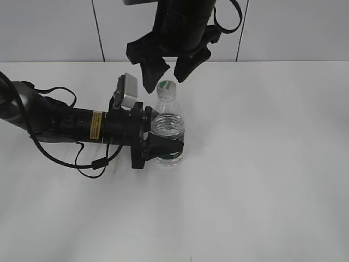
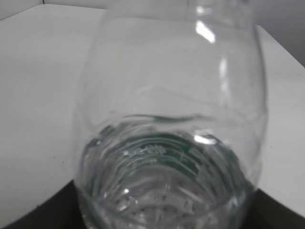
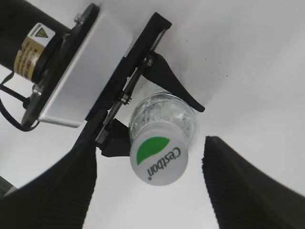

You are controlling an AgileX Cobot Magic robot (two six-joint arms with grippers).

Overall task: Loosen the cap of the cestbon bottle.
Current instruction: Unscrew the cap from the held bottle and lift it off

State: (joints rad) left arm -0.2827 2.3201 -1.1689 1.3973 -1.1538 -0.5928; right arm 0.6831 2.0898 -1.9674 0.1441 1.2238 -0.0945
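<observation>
The cestbon bottle (image 1: 168, 128) stands upright on the white table, clear with a dark green label band near its base. My left gripper (image 1: 163, 146) is shut on the bottle's lower body from the left. In the left wrist view the bottle (image 2: 167, 143) fills the frame. The cap (image 1: 167, 87) is white with a green half and sits on the bottle's neck. My right gripper (image 1: 168, 73) hangs open just above the cap, one finger on each side, not touching it. In the right wrist view the cap (image 3: 158, 160) lies between the open right gripper's fingers (image 3: 150, 188).
The white table (image 1: 262, 164) spreads to the right and front of the bottle. The left arm (image 1: 65, 123) with its cable lies across the table's left side. A tiled wall (image 1: 294, 27) stands behind.
</observation>
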